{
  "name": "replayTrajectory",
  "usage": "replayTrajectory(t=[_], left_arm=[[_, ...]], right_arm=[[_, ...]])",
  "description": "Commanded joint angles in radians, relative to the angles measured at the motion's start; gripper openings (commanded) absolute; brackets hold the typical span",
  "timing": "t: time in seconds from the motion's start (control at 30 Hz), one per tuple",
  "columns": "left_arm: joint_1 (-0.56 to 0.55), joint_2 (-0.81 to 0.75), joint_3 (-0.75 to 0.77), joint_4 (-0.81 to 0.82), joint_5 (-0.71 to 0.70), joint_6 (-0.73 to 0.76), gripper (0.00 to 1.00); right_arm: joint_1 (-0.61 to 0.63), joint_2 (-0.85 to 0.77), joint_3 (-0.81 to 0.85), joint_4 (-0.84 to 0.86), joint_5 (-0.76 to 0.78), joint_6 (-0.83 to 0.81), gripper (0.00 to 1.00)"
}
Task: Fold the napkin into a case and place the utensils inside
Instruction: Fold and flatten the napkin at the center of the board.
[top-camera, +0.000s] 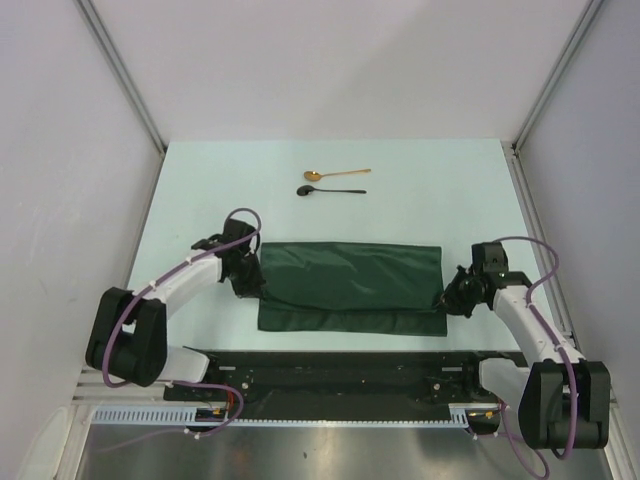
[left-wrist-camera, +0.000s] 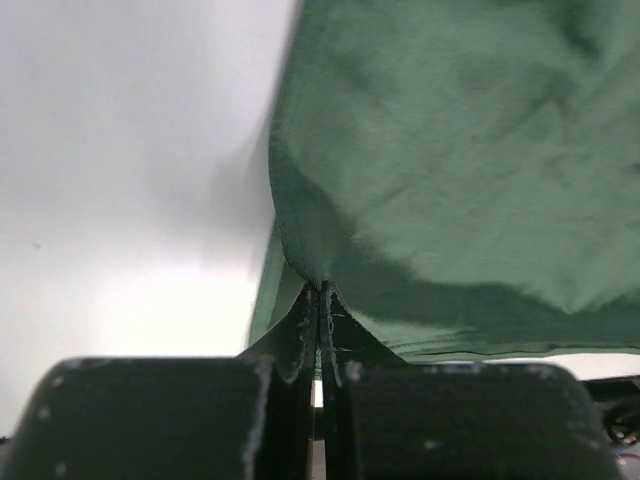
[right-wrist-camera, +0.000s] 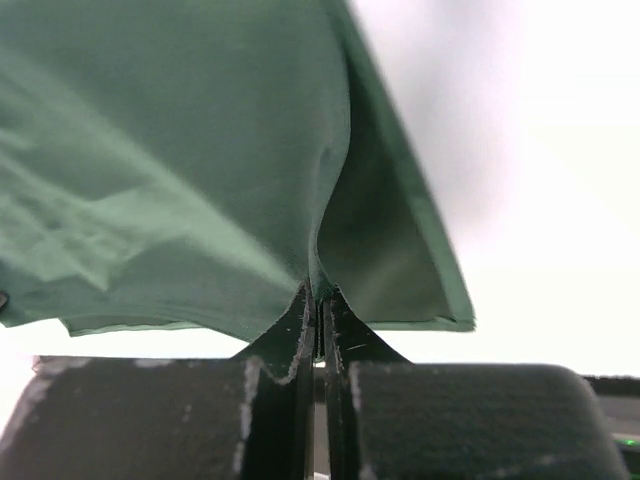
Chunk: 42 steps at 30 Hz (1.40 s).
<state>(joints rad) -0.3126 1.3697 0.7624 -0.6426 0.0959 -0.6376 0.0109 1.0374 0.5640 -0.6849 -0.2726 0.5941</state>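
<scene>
Mid-fold, my left gripper at 9 o'clock and right gripper at 3 pinch the napkin; next, lower both evenly.

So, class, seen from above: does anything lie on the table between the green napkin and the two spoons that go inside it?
Nothing visible does. The table strip between the napkin and the black spoon, gold spoon just beyond, is bare. The left tool and right tool pinch the napkin's ends.
</scene>
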Motion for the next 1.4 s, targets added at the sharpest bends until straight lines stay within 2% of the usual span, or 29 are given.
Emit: replayTrajectory(t=[0.0, 0.17, 0.5, 0.73, 0.87, 1.07, 1.2, 1.23, 1.3, 1.33, 1.37], left_arm=[[-0.014, -0.015, -0.021, -0.011, -0.056, -0.062, 0.00], [-0.037, -0.024, -0.031, -0.034, -0.125, -0.079, 0.00], [-0.079, -0.009, -0.048, -0.011, -0.104, -0.089, 0.00], [-0.079, -0.057, -0.089, -0.032, -0.122, -0.123, 0.00], [-0.079, -0.107, -0.098, -0.049, -0.147, -0.145, 0.00], [-0.080, -0.090, -0.117, -0.032, -0.137, -0.157, 0.00], [-0.080, -0.107, -0.147, -0.008, -0.117, -0.177, 0.00], [-0.077, -0.127, -0.156, -0.014, -0.123, -0.181, 0.04], [-0.069, -0.147, -0.156, -0.055, -0.149, -0.197, 0.13], [-0.062, -0.184, -0.159, -0.069, -0.154, -0.201, 0.38], [-0.059, -0.204, -0.161, -0.090, -0.154, -0.195, 0.49]], right_arm=[[-0.003, -0.039, -0.052, 0.005, 0.030, 0.087, 0.00], [-0.005, -0.059, -0.093, 0.001, 0.088, 0.125, 0.00], [-0.003, -0.088, -0.108, -0.044, 0.184, 0.142, 0.00], [-0.005, -0.145, -0.105, -0.065, 0.219, 0.170, 0.01], [-0.003, -0.140, -0.107, -0.065, 0.233, 0.176, 0.04], [-0.003, -0.106, -0.124, -0.048, 0.217, 0.170, 0.05], [-0.003, -0.118, -0.119, -0.056, 0.227, 0.180, 0.11], [-0.005, -0.126, -0.119, -0.061, 0.225, 0.187, 0.13], [-0.002, -0.142, -0.112, -0.061, 0.199, 0.193, 0.23], [-0.003, -0.158, -0.104, -0.067, 0.181, 0.194, 0.27], [-0.003, -0.166, -0.078, -0.099, 0.174, 0.194, 0.38]])
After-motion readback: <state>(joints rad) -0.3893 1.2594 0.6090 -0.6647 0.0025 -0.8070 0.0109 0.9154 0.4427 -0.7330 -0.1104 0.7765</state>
